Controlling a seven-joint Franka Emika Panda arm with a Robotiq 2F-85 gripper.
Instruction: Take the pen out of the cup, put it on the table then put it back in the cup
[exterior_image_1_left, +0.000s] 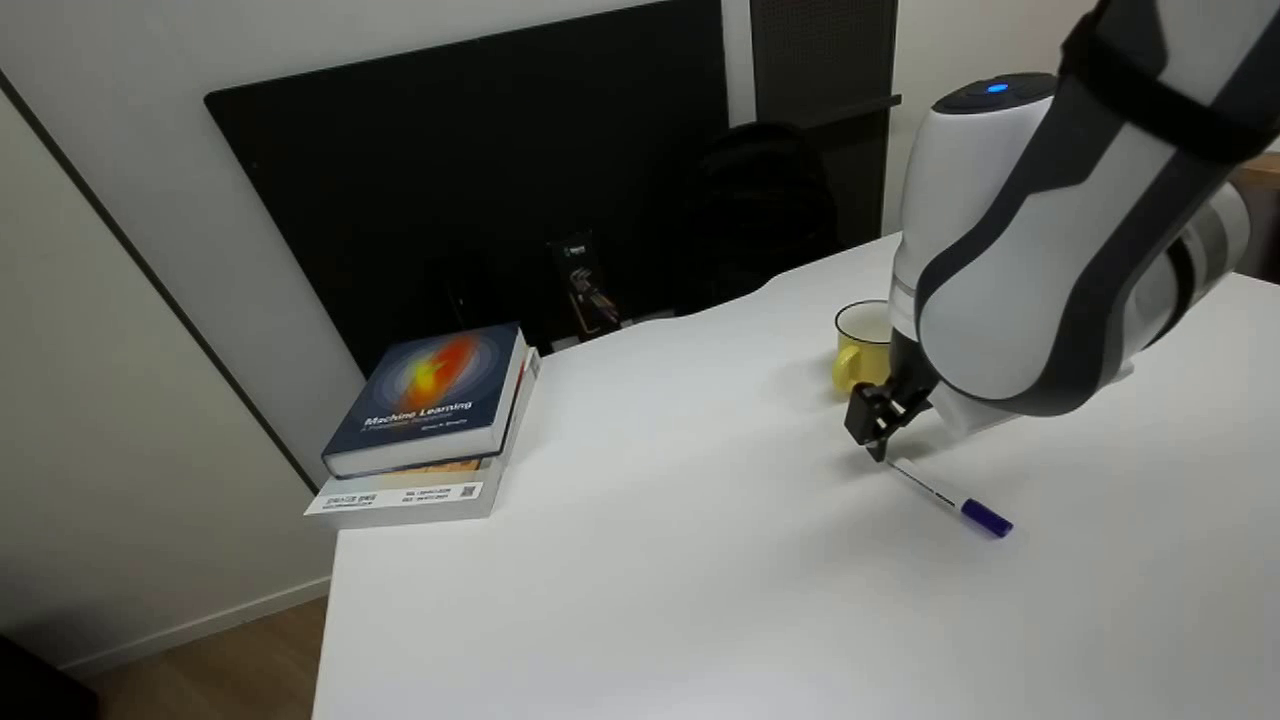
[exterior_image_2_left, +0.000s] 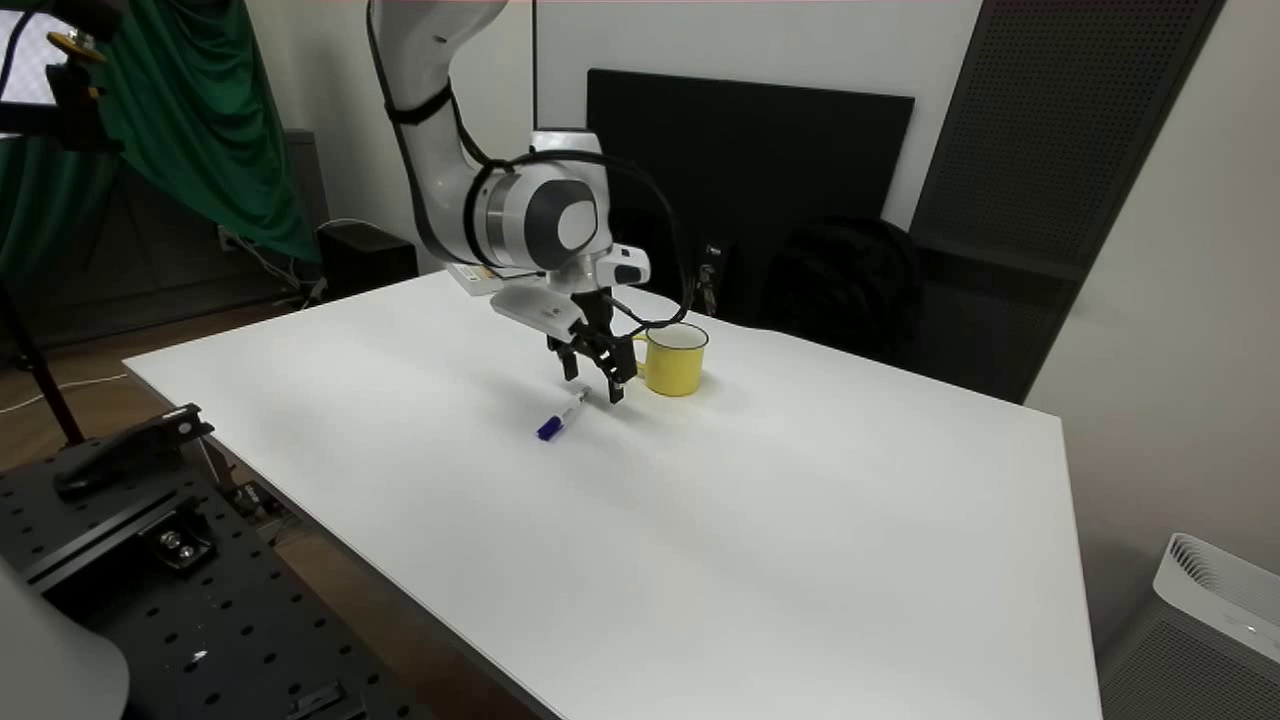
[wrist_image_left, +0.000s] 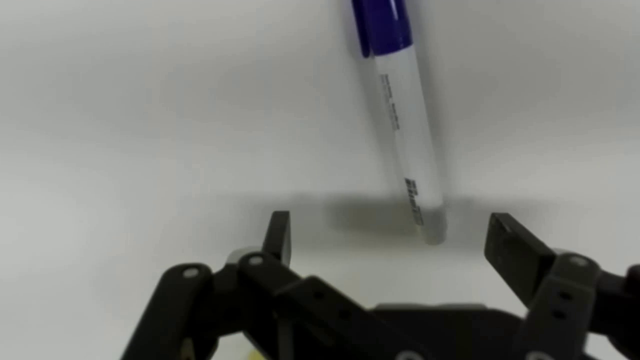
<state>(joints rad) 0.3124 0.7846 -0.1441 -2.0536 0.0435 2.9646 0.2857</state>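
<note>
The pen, with a white barrel and dark blue cap, lies on the white table (exterior_image_1_left: 620, 580) in both exterior views (exterior_image_1_left: 932, 487) (exterior_image_2_left: 563, 416). The pen (wrist_image_left: 406, 115) also shows in the wrist view, its plain end between my fingertips but touching neither. My gripper (wrist_image_left: 387, 220) is open and empty, low over the pen's plain end, also seen in an exterior view (exterior_image_2_left: 593, 384). The yellow cup (exterior_image_2_left: 675, 362) stands upright close beside the gripper. In an exterior view the arm partly hides the cup (exterior_image_1_left: 860, 350). A yellow bit of the cup (wrist_image_left: 255, 355) shows in the wrist view.
Two stacked books (exterior_image_1_left: 430, 400) lie at a table corner. A black panel (exterior_image_1_left: 480, 180) and a dark backpack (exterior_image_2_left: 845, 285) are behind the table. A black perforated plate (exterior_image_2_left: 200, 620) is beside the table's near edge. A cable (exterior_image_2_left: 665, 220) loops from the arm near the cup.
</note>
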